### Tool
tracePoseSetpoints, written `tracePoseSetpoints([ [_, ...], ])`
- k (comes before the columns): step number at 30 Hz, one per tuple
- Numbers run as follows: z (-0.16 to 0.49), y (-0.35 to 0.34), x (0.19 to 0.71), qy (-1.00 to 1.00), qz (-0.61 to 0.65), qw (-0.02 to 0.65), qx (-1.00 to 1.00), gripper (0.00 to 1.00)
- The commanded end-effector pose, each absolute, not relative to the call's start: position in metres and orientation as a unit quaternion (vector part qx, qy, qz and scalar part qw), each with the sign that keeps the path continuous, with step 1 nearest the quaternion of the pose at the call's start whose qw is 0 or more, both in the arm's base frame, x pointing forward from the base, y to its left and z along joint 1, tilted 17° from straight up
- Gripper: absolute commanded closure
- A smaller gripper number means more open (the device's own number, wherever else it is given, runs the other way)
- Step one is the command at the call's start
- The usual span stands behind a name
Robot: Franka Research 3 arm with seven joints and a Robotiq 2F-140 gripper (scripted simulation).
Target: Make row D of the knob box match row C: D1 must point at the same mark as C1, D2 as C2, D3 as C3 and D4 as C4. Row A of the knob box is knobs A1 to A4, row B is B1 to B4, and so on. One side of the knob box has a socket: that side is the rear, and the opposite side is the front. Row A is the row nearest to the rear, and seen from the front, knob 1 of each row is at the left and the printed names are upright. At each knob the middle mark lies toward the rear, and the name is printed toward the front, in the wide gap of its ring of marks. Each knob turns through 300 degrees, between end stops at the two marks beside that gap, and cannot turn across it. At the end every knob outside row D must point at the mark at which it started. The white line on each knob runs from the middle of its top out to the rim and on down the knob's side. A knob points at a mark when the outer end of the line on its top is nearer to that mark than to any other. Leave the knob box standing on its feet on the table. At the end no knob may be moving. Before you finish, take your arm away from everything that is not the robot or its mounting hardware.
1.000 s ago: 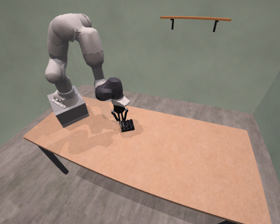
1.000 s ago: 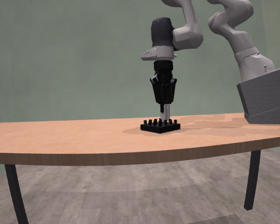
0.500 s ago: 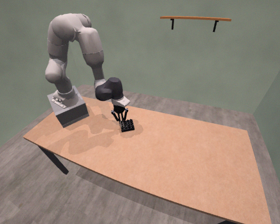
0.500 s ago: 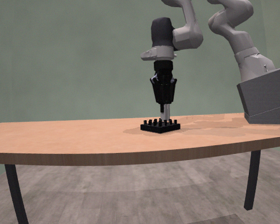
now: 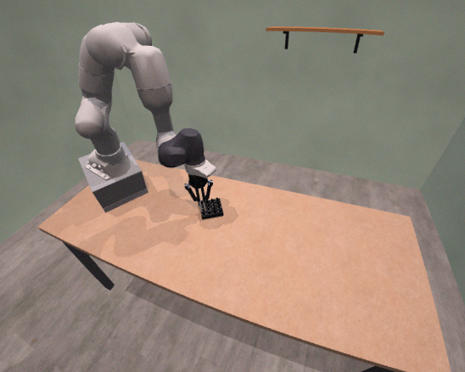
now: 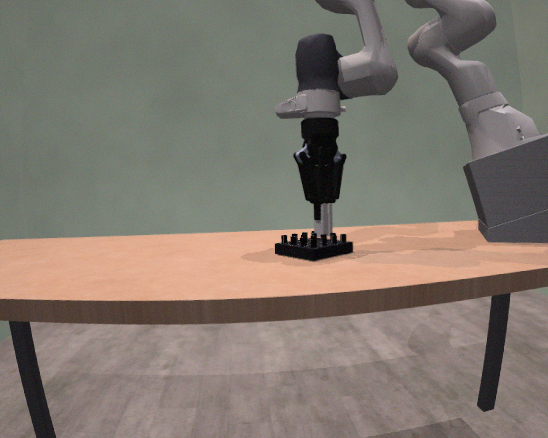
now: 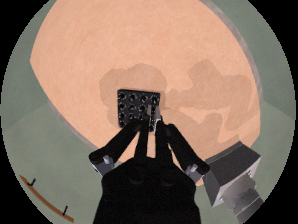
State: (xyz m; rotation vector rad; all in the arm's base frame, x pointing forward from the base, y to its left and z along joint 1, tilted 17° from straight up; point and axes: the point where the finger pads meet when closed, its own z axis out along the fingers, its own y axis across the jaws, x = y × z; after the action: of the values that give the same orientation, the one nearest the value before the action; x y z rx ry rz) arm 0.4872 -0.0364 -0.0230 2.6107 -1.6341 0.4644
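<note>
Plainly, the gripper (image 6: pixel 323 220) was pinched nearly shut on a knob at the knob box's (image 6: pixel 314 248) edge. Any slip risked nudging a neighbouring knob off its mark.
</note>
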Motion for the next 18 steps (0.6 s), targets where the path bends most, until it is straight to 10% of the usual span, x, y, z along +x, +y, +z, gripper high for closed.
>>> tracePoseSetpoints([
  [1,-0.0226,-0.0361,0.4888,-0.527,0.15,0.012,0.837,0.95],
  [18,-0.0226,-0.0361,0.4888,-0.509,0.15,0.015,0.848,0.95],
])
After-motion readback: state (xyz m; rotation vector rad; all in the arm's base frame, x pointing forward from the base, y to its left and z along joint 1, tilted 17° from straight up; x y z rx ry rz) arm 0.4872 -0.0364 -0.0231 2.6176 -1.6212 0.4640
